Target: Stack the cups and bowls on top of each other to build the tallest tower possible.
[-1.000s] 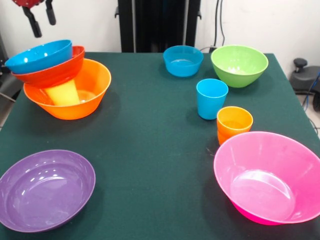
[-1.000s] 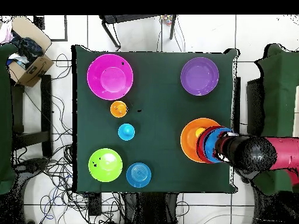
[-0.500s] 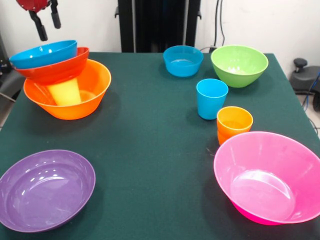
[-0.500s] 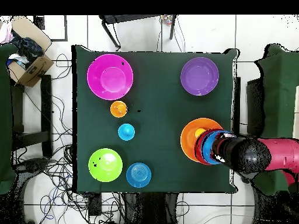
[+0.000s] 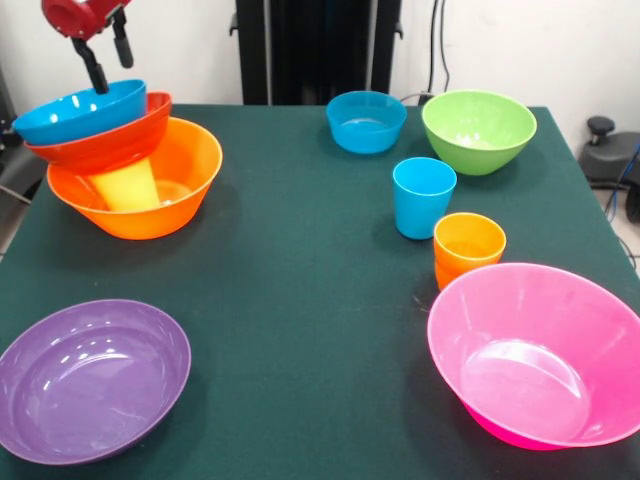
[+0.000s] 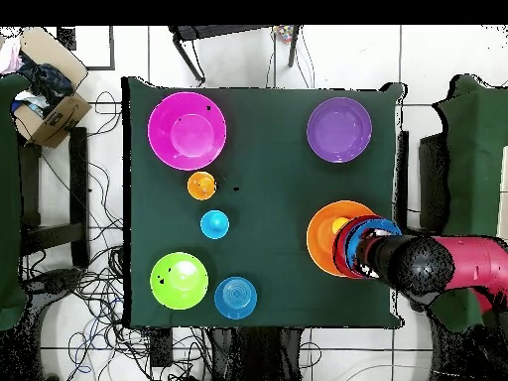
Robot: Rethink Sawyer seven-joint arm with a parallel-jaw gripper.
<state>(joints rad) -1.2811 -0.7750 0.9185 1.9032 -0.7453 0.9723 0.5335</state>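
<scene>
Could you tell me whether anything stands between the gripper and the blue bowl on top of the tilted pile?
Nothing visible does. The gripper hangs with open jaws just above the far rim of the blue bowl, which tops the red-orange bowl in the big orange bowl; only air lies between them.

I see a dark green table (image 6: 268, 189) on white floor tiles (image 6: 248, 60), tangled cables (image 6: 99, 288) alongside, and a cardboard box (image 6: 50, 99) at one corner.
</scene>
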